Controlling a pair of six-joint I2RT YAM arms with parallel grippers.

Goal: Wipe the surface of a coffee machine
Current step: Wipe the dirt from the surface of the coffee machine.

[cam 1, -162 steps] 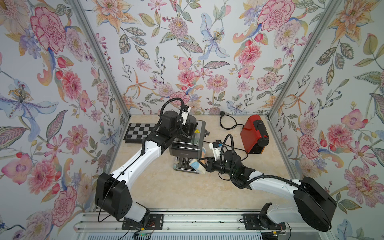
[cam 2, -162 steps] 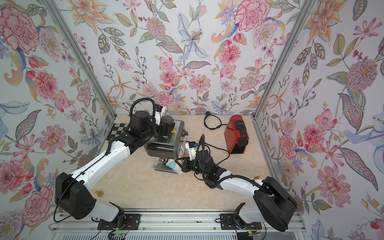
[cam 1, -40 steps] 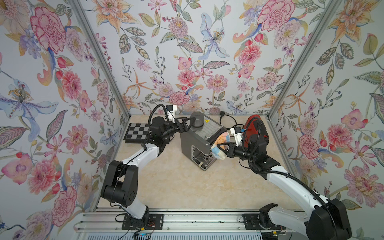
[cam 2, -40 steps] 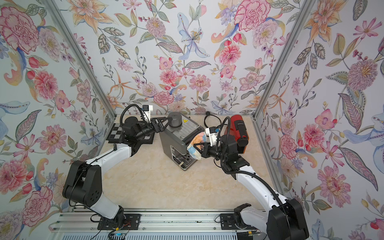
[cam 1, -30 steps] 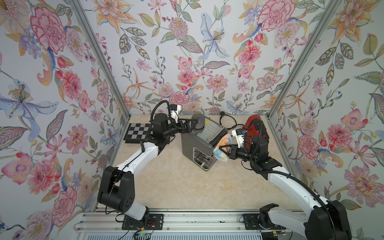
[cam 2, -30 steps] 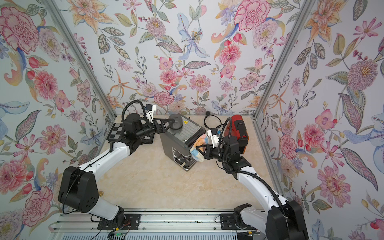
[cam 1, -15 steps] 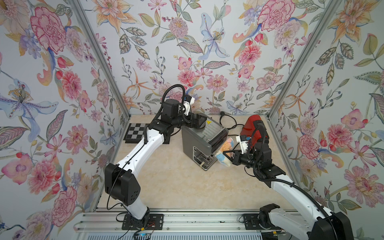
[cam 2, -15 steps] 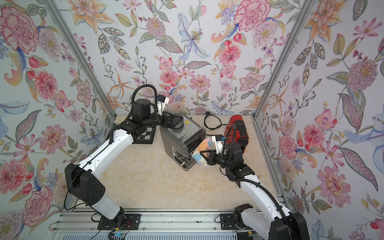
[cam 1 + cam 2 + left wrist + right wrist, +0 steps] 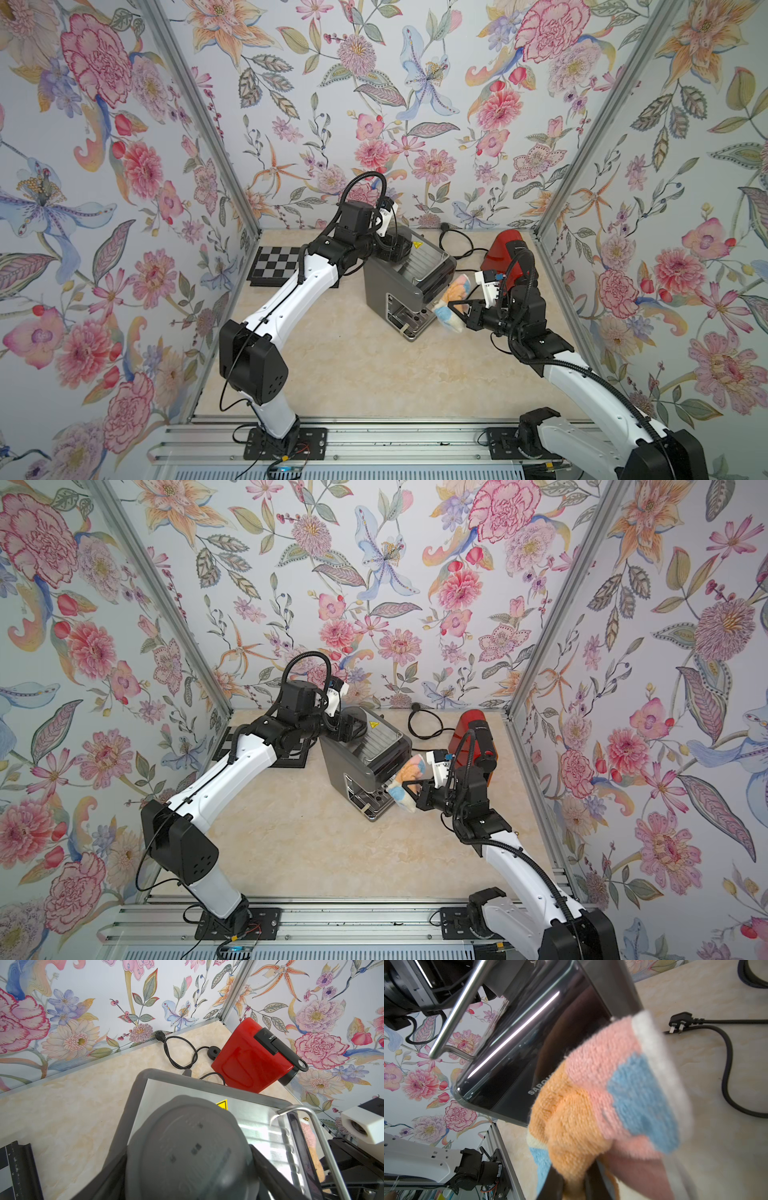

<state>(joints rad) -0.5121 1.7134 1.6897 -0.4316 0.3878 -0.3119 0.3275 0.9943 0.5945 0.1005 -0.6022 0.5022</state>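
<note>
My right gripper is nearest, clamped tight on the pastel cloth. The cloth touches the glossy dark face of the grey coffee machine, which stands askew mid worktop. Further back, my left gripper sits jaws wide astride the round lid on the machine's top; can't tell if it's clamping. The red machine is at the back corner.

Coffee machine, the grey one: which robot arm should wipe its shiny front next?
Right. The right gripper pinches the colourful cloth at the glossy front of the grey coffee machine; the left gripper straddles its round lid, with no cloth.
</note>
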